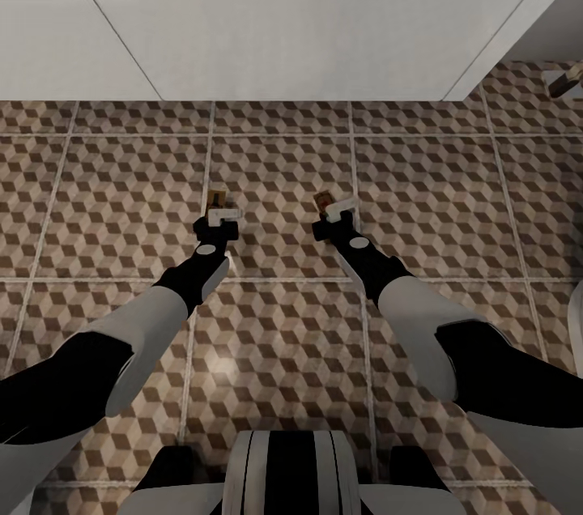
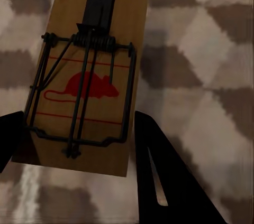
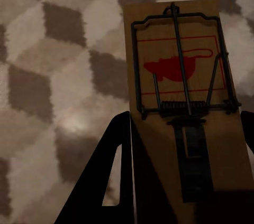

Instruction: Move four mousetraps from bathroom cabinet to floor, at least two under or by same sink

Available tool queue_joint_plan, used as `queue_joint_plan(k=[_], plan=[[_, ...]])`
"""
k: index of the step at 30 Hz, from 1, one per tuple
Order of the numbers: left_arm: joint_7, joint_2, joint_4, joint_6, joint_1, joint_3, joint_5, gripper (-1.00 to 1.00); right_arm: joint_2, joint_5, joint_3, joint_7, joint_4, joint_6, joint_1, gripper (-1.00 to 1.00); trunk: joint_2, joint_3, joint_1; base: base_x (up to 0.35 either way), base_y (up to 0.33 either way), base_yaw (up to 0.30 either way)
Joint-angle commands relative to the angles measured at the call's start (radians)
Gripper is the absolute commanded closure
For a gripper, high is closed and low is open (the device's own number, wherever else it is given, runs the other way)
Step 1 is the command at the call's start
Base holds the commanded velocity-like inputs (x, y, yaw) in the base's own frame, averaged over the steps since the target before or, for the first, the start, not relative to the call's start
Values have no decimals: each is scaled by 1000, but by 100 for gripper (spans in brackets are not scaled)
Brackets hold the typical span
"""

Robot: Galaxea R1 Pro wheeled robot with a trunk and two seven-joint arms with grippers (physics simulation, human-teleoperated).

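Observation:
Both arms reach forward over the bathroom floor point(image 1: 121, 175) with its brown cube-pattern tiles. My left gripper point(image 1: 217, 215) is shut on a mousetrap point(image 1: 217, 194), a small wooden board. In the left wrist view this mousetrap point(image 2: 87, 76) shows its wire bar and red mouse print, and the dark fingers point(image 2: 159, 176) clamp its long edges. My right gripper point(image 1: 336, 214) is shut on a second mousetrap point(image 1: 323, 198). The right wrist view shows that mousetrap point(image 3: 182, 92) between the fingers point(image 3: 114, 182), with the tiles behind it. The cabinet is out of view.
A broad white surface point(image 1: 291, 5) spans the far side beyond the tiles; I cannot tell whether it is the bathroom sink. A small pale-brown object point(image 1: 565, 81) lies on the floor at the far right. A white rounded edge point(image 1: 576, 312) shows at the right border.

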Motion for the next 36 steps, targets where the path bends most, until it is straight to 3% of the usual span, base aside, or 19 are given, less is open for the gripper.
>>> queue_joint_plan(k=[1,36], plan=[[8,1,1,-3,2,-9,7,100,0,6,-1,3,1,-3,0,100,0,0,0,0,0,0],[8,-1,2,-9,50,-9,7,100,0,8,-1,3,2,-3,4,100,0,0,0,34,0,0]])
